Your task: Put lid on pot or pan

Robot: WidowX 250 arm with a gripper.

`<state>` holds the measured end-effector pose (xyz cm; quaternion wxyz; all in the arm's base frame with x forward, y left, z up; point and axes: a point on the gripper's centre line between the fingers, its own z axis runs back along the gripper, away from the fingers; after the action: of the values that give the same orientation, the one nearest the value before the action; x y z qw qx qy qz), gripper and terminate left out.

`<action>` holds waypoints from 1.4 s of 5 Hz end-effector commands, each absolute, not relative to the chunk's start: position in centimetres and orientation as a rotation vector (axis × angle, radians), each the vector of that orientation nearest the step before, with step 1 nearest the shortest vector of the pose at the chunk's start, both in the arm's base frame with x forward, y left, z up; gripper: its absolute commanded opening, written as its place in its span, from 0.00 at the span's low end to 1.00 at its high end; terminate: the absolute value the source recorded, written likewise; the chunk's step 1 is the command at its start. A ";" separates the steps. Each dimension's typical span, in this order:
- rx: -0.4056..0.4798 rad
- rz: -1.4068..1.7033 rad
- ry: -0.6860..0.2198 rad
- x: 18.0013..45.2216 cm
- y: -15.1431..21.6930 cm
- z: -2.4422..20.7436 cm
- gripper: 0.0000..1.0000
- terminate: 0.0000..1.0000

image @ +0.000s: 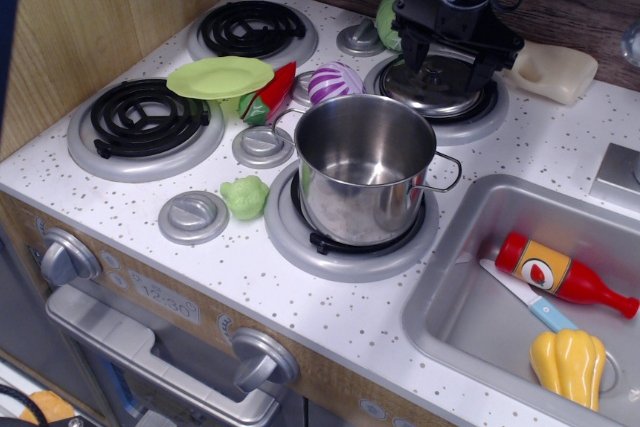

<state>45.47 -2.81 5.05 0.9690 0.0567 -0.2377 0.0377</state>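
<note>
On the toy stove, the stainless-steel pot [366,169] stands open and uncovered on the front right burner [349,232], while the shiny domed lid [436,84] lies on the back right burner [443,97], just behind the pot. The black gripper [448,64] hangs directly over the lid with its fingers spread wide to either side of the knob, gripping nothing. A lime-green plate [219,76] sits to the left, and a red ketchup bottle [558,274] lies in the sink [460,307]
</note>
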 end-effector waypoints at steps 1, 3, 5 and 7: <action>0.102 0.049 -0.550 47.4 -1.8 6.3 1.00 0.00; 0.084 0.051 -0.547 48.6 -1.2 5.7 0.00 0.00; 0.056 0.055 -0.518 48.7 -1.5 5.5 0.00 0.00; 0.134 0.089 -0.404 46.2 -2.4 10.9 0.00 0.00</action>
<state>43.79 -1.77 5.74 0.9891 0.0996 -0.0975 0.0473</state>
